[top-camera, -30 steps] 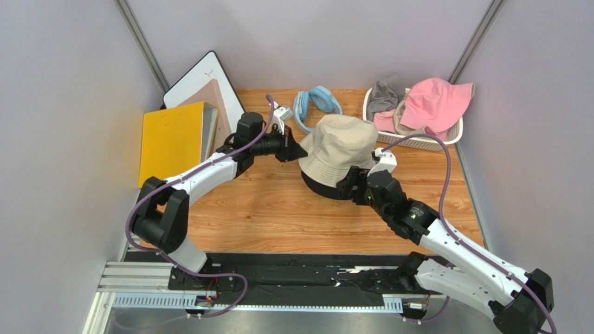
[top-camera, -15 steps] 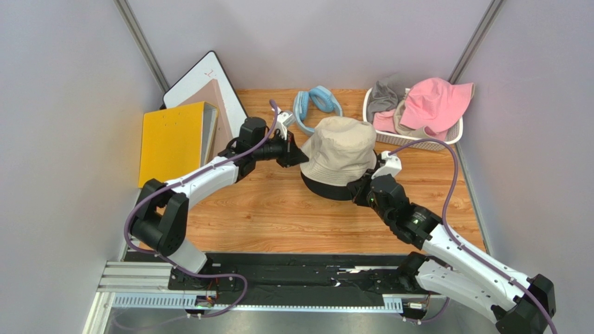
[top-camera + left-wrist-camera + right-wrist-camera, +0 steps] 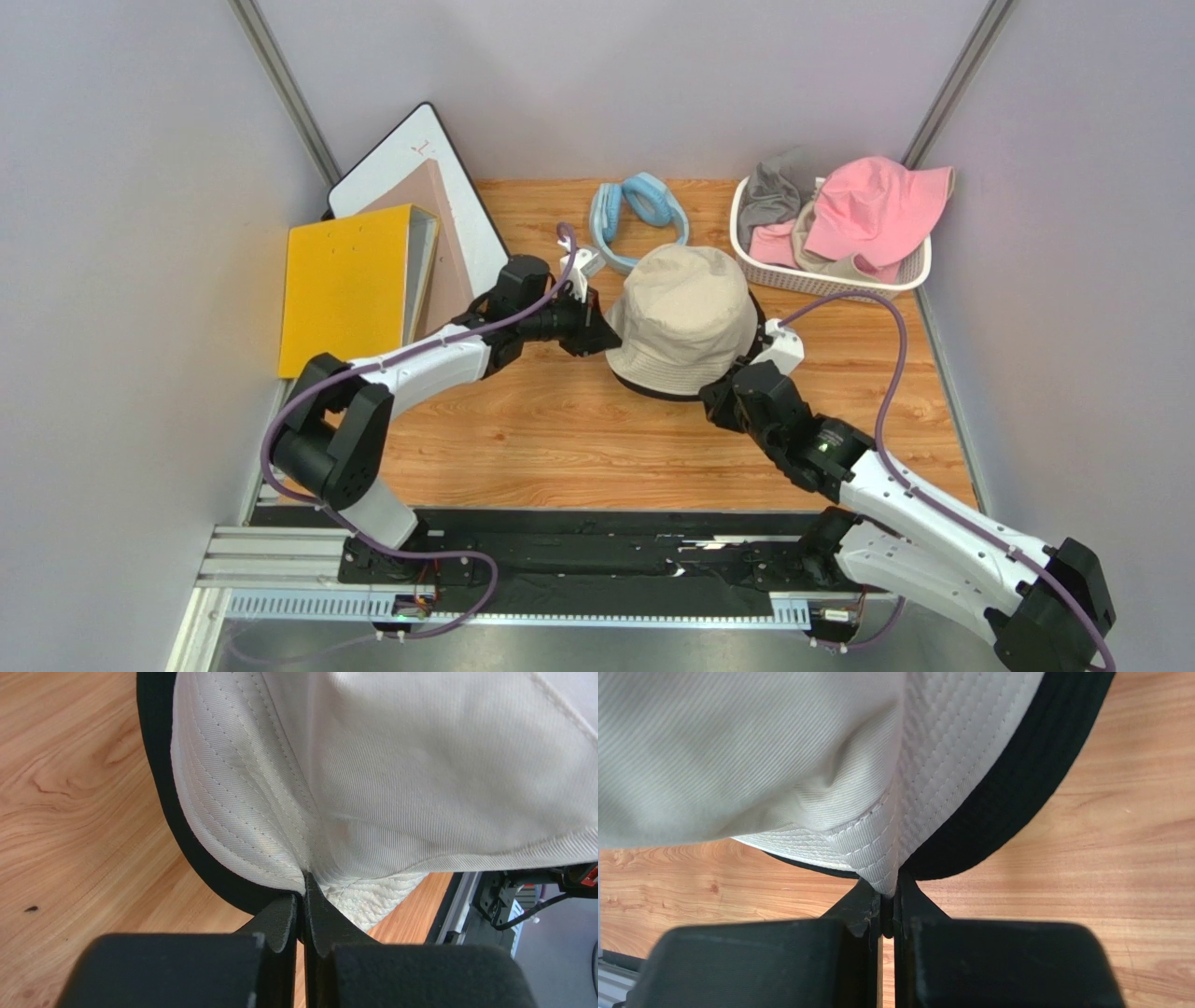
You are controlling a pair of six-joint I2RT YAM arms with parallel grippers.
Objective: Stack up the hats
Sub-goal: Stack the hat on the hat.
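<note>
Kid: Hats first. Where are they?

Helper: The beige hat [image 3: 683, 315] sits on top of the black hat [image 3: 659, 389], in the middle of the table [image 3: 561, 434]. Only the black brim peeks out under it. A pink hat [image 3: 877, 207] and a grey hat [image 3: 769, 196] wait in the basket [image 3: 842, 290] at the back right.

Kid: What are the grippers doing?

Helper: The left gripper [image 3: 303, 896] is pinched tight on the beige brim on its side. The right gripper [image 3: 889, 899] is pinched tight on the beige brim on the near right side.

Kid: What could go wrong?

Helper: Each one holds just a thin bit of the edge. The cloth is soft, so I think a tug could make it slip out. If one arm pulls harder than the other, the beige hat could slide sideways and sit crooked. Also, the black brim lies right by both pairs of fingers. I cannot tell for sure that none of it is caught too. If it is, a lift would drag the black hat along and mess up the stack.

Kid: And letting go?

Helper: Opening while pulling might flip the brim up.
</note>
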